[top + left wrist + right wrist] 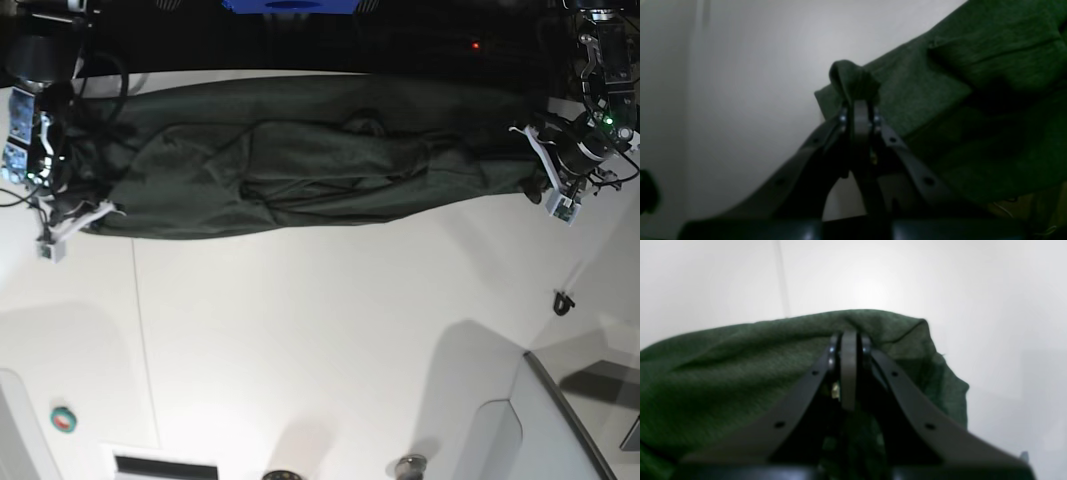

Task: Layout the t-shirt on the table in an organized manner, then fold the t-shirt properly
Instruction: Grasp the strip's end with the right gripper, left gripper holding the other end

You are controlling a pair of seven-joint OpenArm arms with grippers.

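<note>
Both claws are clamped on cloth. Seen from its own wrist camera, the left gripper has its jaws pressed together on a small bunched tuft of the t-shirt, which pokes up above the fingertips like a little hood; the rest of the dark green fabric spreads away to the right of that view in heavy folds. The right gripper likewise has its jaws drawn tight on an edge of the t-shirt, and the fabric drapes down on both sides of the fingers, with one loose corner hanging at the right.

In the base view the left gripper sits at the right end of the garment and the right gripper at the left end. Between them the t-shirt is stretched into a long, wrinkled band along the far side of the table, near its far edge. A thin dark seam crosses the white top.
</note>
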